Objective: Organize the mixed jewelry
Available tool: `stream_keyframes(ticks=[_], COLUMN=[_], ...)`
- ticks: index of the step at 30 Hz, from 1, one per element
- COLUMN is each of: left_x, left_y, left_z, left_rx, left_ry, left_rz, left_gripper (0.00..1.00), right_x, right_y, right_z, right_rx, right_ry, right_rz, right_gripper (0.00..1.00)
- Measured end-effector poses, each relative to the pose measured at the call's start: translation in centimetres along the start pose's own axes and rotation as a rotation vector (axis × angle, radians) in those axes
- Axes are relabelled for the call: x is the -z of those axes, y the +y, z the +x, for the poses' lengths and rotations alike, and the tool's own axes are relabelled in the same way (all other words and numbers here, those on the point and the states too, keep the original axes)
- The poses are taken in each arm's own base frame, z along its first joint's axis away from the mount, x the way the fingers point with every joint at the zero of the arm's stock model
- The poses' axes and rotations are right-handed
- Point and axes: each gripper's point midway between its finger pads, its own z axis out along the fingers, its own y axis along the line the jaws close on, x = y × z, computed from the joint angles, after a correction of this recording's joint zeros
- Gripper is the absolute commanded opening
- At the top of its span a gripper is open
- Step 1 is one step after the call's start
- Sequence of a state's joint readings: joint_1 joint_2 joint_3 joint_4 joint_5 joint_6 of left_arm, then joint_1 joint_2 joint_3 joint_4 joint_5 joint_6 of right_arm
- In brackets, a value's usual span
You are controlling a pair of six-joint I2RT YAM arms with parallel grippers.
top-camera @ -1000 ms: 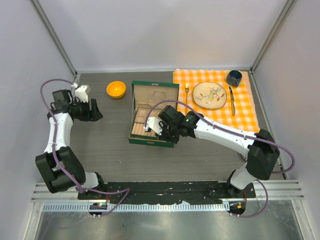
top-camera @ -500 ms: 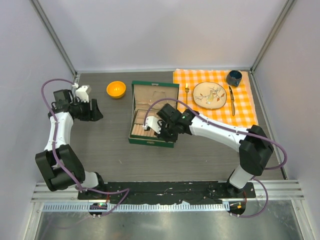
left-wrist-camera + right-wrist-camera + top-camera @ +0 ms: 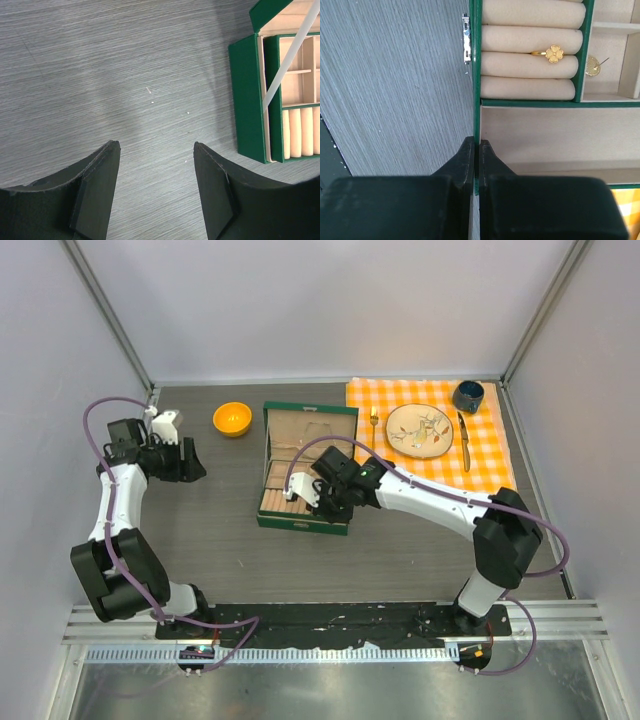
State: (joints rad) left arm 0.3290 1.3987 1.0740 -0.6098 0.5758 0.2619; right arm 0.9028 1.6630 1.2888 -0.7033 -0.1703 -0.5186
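We've got the right hand pressed together, pinching the near wall of the green box; a patterned plate sits to its right, nearer this arm than the spread left hand, well apart over the tabletop at left.

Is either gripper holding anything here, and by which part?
Left gripper is open and empty. Right gripper is shut over the green wall of the jewelry box; the wall is held between its fingertips.

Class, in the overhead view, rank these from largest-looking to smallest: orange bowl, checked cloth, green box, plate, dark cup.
1. checked cloth
2. green box
3. plate
4. orange bowl
5. dark cup
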Motion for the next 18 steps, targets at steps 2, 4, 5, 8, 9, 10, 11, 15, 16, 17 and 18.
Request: stream_keyframes(ticks=[2, 4, 5, 8, 9, 10, 11, 15, 16, 17, 18], left_x=[0.0, 0.0, 0.0, 0.0, -0.01, -0.01, -0.02, -0.02, -0.02, -0.02, -0.02], left_y=[0.0, 0.01, 0.01, 0.01, 0.02, 0.01, 0.01, 0.01, 0.01, 0.01, 0.01], left_z=[0.0, 0.0, 0.02, 0.02, 0.01, 0.03, 0.04, 0.06, 0.06, 0.06, 0.05], left_rx=[-0.001, -0.003, -0.003, -0.003, -0.003, -0.003, -0.003, -0.003, -0.003, -0.003, -0.003], left_ry=[0.0, 0.0, 0.0, 0.0, 0.0, 0.001, 0.001, 0.001, 0.001, 0.001, 0.001], left_rz=[0.0, 0.0, 0.0, 0.0, 0.0, 0.0, 0.0, 0.0, 0.0, 0.0, 0.0], left_gripper=[0.65, 0.65, 0.65, 0.65, 0.65, 0.65, 0.65, 0.65, 0.65, 0.65, 0.65], right_x=[-0.05, -0.06, -0.06, -0.13, -0.21, -0.27, -0.3, -0.48, -0.52, -0.54, -0.6], right_y=[-0.05, -0.07, -0.1, -0.16, -0.17, -0.23, -0.32, -0.28, -0.26, -0.25, -0.25], right_z=[0.06, 0.05, 0.07, 0.07, 0.07, 0.08, 0.13, 0.11, 0.11, 0.1, 0.13], right_rx=[0.001, 0.001, 0.0, 0.0, 0.001, 0.0, -0.001, 0.0, 0.0, 0.001, 0.001], right_ry=[0.002, 0.001, 0.001, 0.001, 0.001, 0.001, 0.002, 0.0, 0.0, -0.001, 0.0], right_rz=[0.0, 0.0, 0.0, 0.001, 0.0, 0.001, 0.001, -0.004, -0.006, -0.008, -0.01], right_gripper=[0.01, 0.01, 0.01, 0.01, 0.01, 0.01, 0.01, 0.01, 0.01, 0.01, 0.01])
